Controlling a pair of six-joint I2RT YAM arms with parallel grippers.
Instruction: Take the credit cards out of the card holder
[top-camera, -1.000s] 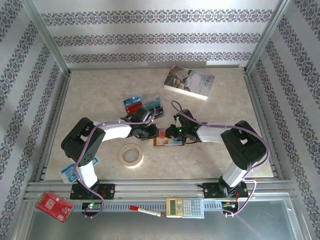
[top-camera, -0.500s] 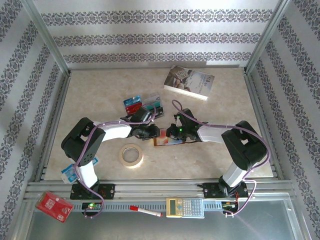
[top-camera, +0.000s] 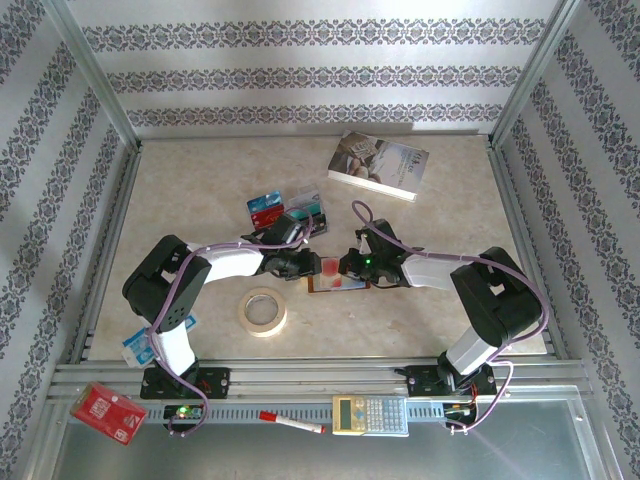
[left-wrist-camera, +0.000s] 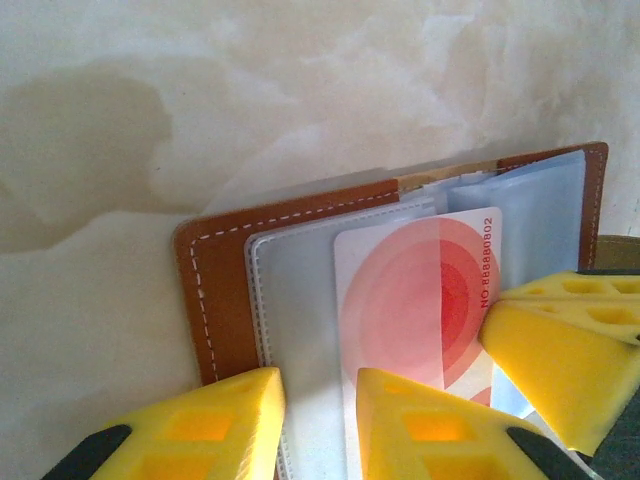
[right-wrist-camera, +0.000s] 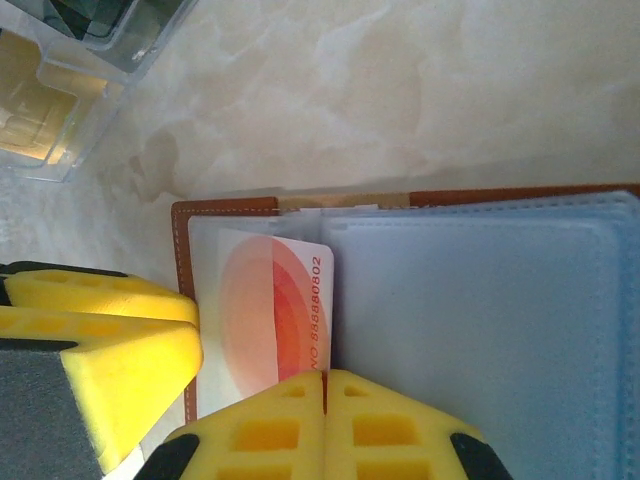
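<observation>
Leather card holder (left-wrist-camera: 222, 290) | L end effector (left-wrist-camera: 318, 392) narrow-open on it | R end effector (right-wrist-camera: 325, 388) pinching credit card (right-wrist-camera: 262, 310)

Brown white-stitched card holder (left-wrist-camera: 215, 290), white credit card (left-wrist-camera: 415, 300) with red concentric circles, yellow left gripper (left-wrist-camera: 318, 400), cream marbled table (left-wrist-camera: 300, 90)
</observation>
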